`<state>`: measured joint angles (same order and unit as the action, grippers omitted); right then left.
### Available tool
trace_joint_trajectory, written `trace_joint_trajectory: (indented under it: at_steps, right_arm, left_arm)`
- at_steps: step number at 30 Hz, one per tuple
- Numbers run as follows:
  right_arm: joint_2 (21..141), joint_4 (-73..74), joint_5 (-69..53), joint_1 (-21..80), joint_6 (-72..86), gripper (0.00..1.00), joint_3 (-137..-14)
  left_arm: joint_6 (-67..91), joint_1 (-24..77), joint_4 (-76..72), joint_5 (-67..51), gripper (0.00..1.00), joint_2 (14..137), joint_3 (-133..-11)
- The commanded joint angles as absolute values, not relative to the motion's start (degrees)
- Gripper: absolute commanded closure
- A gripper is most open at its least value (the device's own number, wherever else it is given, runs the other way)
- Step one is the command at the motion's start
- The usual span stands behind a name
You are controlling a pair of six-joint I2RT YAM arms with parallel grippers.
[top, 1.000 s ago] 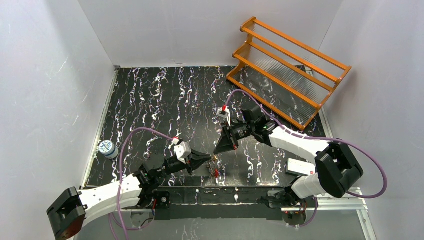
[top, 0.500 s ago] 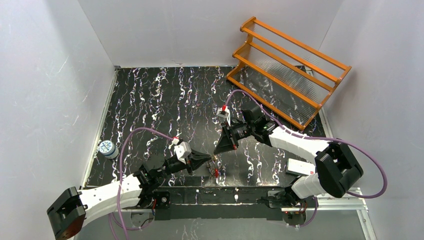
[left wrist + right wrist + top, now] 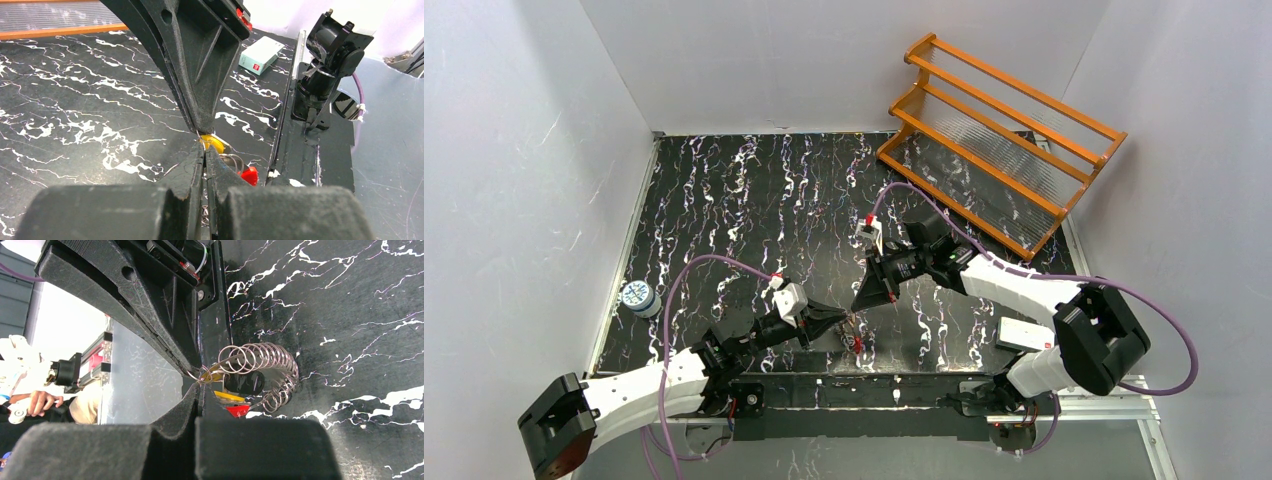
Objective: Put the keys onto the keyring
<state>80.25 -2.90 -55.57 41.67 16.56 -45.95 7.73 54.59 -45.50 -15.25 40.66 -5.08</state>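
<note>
Left fingers (image 3: pixel 192 170) pinch the keyring (image 3: pixel 272 365) wire and right fingers (image 3: pixel 186 404) pinch the brass key (image 3: pixel 211 375), both pairs meeting tip to tip well above the worktop (image 3: pixel 350 315).

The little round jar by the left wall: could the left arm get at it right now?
Probably not right now. The table between the left gripper and the jar looks bare, but that gripper is shut on the keyring, tip to tip with the right gripper.
</note>
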Motion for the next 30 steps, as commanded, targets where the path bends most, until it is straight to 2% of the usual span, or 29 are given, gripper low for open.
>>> trace_joint_trajectory:
  at_steps: [1,30]
  right_arm:
    - [81.0,-2.8,-53.9,41.8,16.2,0.99,-45.3]
    - [84.8,-3.7,-55.8,40.8,21.9,0.99,-45.5]
  left_arm:
    - [7.9,54.8,-48.3,-15.6,1.0,40.0,-5.2]
    - [8.2,54.8,-48.3,-16.4,1.0,39.5,-4.9]
